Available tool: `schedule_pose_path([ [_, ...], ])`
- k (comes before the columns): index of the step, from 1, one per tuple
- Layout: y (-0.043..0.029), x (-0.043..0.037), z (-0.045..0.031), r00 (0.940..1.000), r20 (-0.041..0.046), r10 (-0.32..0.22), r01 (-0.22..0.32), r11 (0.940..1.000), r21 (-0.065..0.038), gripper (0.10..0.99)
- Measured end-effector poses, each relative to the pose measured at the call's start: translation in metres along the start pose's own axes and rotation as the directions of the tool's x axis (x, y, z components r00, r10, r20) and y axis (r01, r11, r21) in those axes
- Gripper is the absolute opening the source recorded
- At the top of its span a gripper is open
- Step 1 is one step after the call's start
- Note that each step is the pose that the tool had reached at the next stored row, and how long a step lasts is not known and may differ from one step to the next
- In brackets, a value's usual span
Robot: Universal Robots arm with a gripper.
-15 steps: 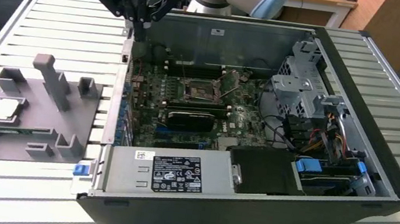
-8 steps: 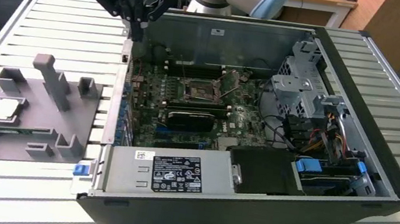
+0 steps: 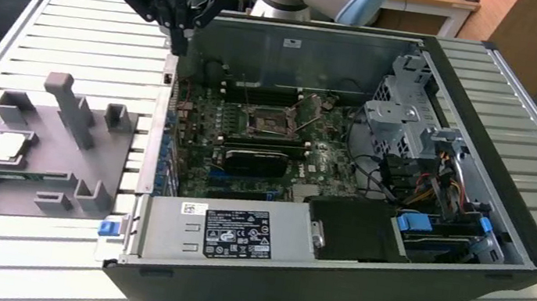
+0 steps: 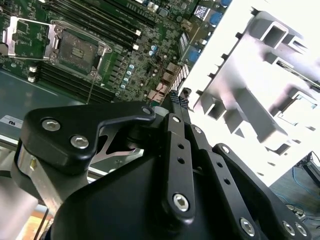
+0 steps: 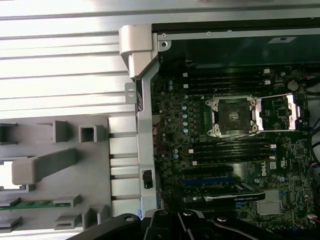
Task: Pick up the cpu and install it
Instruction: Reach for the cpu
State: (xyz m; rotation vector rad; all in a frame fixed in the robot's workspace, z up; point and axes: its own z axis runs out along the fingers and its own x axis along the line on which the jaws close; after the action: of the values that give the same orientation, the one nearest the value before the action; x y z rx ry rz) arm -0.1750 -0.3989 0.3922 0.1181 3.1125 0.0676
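The cpu (image 3: 6,147) flat in the gray tray (image 3: 47,168), claw (image 3: 180,46) narrow and empty above the case (image 3: 280,294) wall

You've got an open PC case (image 3: 333,294) on the slatted counter (image 3: 86,30). Grey fixture (image 3: 120,157) sits just beside it, on the exterior view's left. Socket (image 3: 270,122) sits open on the motherboard (image 3: 325,162).

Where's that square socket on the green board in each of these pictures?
Exterior view: the socket sits mid-board inside the computer case.
Second wrist view: socket, flanked by long black memory slots.
First wrist view: socket, between the memory slots.
Shared landmark: the grey holder beside the case.
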Motion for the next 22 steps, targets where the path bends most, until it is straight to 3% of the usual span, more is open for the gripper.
schedule_pose_path([
  [22, -0.001, 0.0127, -0.0001, 1.0, 0.0, 0.0, 0.0, 1.0, 0.0, 0.106],
])
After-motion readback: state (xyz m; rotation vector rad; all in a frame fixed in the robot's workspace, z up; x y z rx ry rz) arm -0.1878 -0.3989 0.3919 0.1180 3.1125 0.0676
